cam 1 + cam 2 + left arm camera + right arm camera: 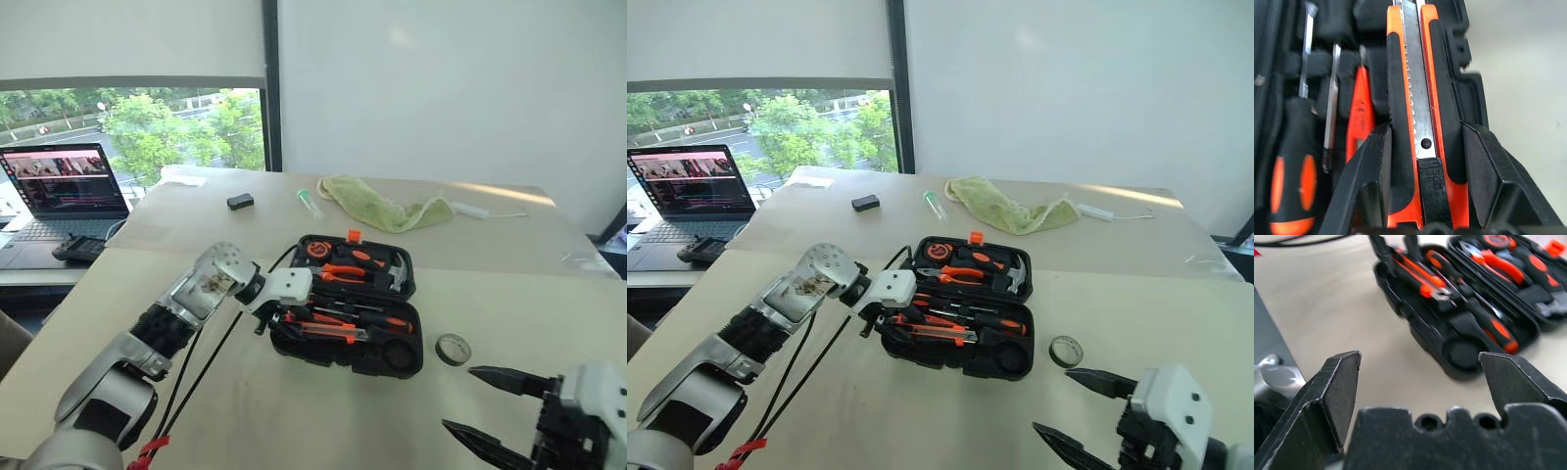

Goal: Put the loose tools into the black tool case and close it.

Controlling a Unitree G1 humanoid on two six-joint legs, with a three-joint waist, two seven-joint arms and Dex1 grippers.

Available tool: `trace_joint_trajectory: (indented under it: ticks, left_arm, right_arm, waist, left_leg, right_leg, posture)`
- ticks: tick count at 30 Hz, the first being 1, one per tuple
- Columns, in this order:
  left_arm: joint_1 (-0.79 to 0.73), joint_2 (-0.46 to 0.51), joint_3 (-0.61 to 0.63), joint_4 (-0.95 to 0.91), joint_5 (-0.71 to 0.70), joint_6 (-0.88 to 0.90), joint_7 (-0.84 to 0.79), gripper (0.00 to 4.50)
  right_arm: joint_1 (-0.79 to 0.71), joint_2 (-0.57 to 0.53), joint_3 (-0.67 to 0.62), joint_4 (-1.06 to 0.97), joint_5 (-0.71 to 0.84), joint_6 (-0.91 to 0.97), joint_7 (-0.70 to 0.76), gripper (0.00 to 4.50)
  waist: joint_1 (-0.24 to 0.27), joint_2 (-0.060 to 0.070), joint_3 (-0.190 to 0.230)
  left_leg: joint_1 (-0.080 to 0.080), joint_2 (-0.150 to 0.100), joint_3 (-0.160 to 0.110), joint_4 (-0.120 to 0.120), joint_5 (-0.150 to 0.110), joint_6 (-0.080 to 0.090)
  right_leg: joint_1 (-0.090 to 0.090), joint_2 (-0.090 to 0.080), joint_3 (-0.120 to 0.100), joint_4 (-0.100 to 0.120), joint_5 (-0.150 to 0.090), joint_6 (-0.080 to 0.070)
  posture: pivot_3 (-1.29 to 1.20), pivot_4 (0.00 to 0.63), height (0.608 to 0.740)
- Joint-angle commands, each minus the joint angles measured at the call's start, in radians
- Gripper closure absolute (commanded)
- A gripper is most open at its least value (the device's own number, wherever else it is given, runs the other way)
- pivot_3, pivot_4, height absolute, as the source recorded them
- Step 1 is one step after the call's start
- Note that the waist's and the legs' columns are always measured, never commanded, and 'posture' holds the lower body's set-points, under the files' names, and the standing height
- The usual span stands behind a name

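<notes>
The black tool case [333,356] lies open in the middle of the table, with screwdrivers [377,319] set in its near half. At the left end of that half, my left gripper [274,321] is shut on the black-and-orange utility knife [1422,98], one finger against each side. The knife lies along the case's front slot, beside a small orange screwdriver [1359,117] and an orange-and-black handle [1293,186]. The small grey tape ring [453,349] sits on the table just right of the case. Nearer than the ring, my right gripper [458,398] hangs open and empty.
The case's far half holds orange-handled pliers [343,271], a hammer and a round tape measure [317,249]. Further back lie a small black box [240,201], a clear tube [310,203] and a green cloth [382,210]. A laptop [64,181] stands at far left.
</notes>
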Motion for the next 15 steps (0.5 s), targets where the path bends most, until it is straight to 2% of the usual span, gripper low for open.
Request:
trace_joint_trajectory:
  ticks: [1, 6, 15]
  left_arm:
    - [-0.021, -0.027, -0.016, -0.013, 0.043, 0.023, -0.003, 2.88]
    - [0.012, -0.023, -0.032, -0.077, 0.069, 0.070, -0.025, 2.88]
    - [0.020, -0.081, -0.041, -0.060, 0.142, 0.065, 0.036, 2.88]
  right_arm:
    - [0.023, 0.018, -0.062, -0.034, 0.011, -0.028, 0.009, 0.00]
    - [0.027, 0.028, -0.066, -0.044, 0.009, -0.032, 0.002, 0.00]
    - [0.022, 0.024, -0.066, -0.057, 0.015, -0.030, -0.013, 0.00]
  waist:
    - [0.002, 0.000, 0.000]
    - [-0.004, 0.000, 0.000]
    - [0.002, 0.000, 0.000]
  left_leg:
    - [0.000, 0.000, 0.000, 0.000, 0.000, 0.001]
    - [0.000, 0.000, 0.000, 0.001, 0.000, 0.001]
    - [0.000, 0.000, 0.000, 0.001, 0.000, 0.001]
  right_leg:
    - [0.001, 0.000, 0.000, 0.000, 0.000, 0.001]
    - [0.000, 0.000, 0.001, 0.001, 0.000, 0.001]
    - [0.001, 0.000, 0.000, 0.000, 0.000, 0.002]
  posture:
    - [0.00, 0.150, 0.740]
    - [0.00, 0.150, 0.740]
    - [0.00, 0.150, 0.740]
